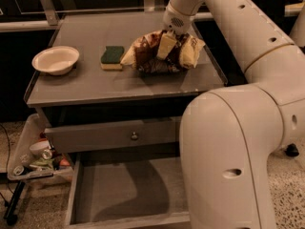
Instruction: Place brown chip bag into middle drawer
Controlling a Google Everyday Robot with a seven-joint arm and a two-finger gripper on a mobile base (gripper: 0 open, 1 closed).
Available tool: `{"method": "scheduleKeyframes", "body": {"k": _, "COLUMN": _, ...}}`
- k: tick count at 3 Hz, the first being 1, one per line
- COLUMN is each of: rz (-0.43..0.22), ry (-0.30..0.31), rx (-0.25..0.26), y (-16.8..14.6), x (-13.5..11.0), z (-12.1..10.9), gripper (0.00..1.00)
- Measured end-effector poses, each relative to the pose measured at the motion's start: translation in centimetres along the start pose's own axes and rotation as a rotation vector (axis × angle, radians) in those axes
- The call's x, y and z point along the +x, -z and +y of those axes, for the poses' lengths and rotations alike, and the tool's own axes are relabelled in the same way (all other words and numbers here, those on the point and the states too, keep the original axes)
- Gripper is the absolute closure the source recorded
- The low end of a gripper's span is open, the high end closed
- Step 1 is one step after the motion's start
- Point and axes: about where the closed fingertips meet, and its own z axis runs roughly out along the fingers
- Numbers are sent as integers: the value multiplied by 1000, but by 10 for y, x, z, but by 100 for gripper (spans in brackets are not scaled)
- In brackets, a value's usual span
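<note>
Crinkly foil is what I see first: the brown chip bag [143, 56] hangs just above the grey counter [95, 87], toward its right rear, with its pale yellow ends sticking out to either side and its dark middle bunched upward. My pincer [166, 44] comes down from above onto the middle of that bag and is clenched on it, the foil gathered up around the one pale finger I can make out (the other is hidden behind the bag). The bottom of the bag looks to be just off the counter.

Just left of the bag, close to its left tip, lies a green-and-yellow sponge [112, 57], flat on the surface. Further left, well apart from both, stands a shallow cream bowl [55, 59], upright.

Below the counter edge I see a closed grey drawer front [90, 138] with a small round metal knob [134, 136]. Under that, the middle drawer [124, 192] is pulled out toward me, its flat grey floor showing between low side walls, with the arm's shadow lying across it.

The big white arm [228, 147] fills the right side of my view and covers the drawer's right part. At lower left, beside the cabinet, a pale tray [24, 142] holds a jumble of small items I cannot identify.
</note>
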Motion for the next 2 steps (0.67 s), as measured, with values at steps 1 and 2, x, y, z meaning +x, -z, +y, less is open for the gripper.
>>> {"method": "scheduleKeyframes", "body": {"k": 1, "rz": 1, "ry": -16, "rx": 61, "y": 40, "x": 6, "z": 6, "gripper": 100}}
{"method": "scheduleKeyframes", "body": {"k": 2, "rz": 11, "ry": -55, "rx": 77, "y": 60, "x": 26, "z": 30, "gripper": 100}}
